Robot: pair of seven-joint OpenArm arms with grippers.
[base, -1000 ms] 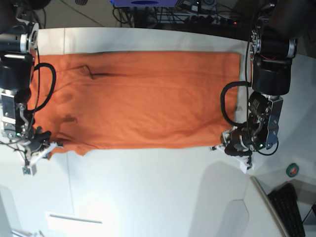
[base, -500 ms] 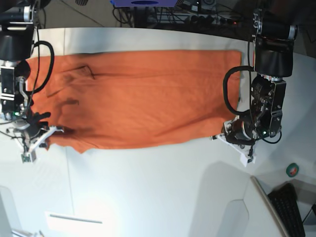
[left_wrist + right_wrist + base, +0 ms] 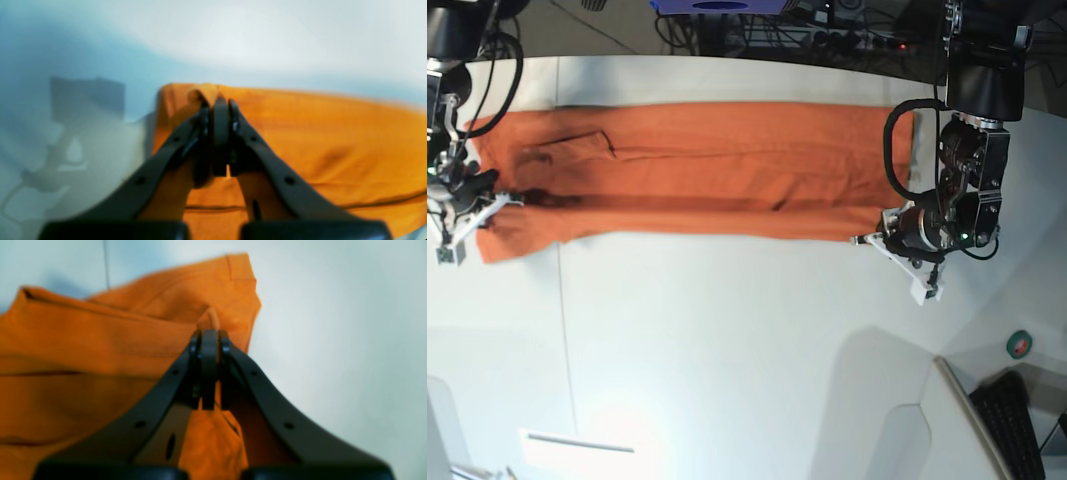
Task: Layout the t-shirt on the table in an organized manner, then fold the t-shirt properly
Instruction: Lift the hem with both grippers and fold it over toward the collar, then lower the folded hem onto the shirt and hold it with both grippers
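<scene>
Base view — t-shirt (image 3: 697, 170) stretched long, half-folded.

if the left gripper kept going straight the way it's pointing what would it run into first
The left gripper is shut on the t-shirt, so more folded orange cloth lies directly ahead. Past that, probably the bare white table, though depth is unclear in this blurred view.

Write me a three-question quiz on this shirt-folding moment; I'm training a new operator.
1. True or false: both grippers are shut on the t-shirt.
2. Which arm holds the edge on the base view's left: A) left, B) right?
3. What small round thing lies on the table near the keyboard?

Key: 1. True: the left gripper and right gripper each pinch orange cloth. 2. B. 3. A roll of green tape.
</scene>
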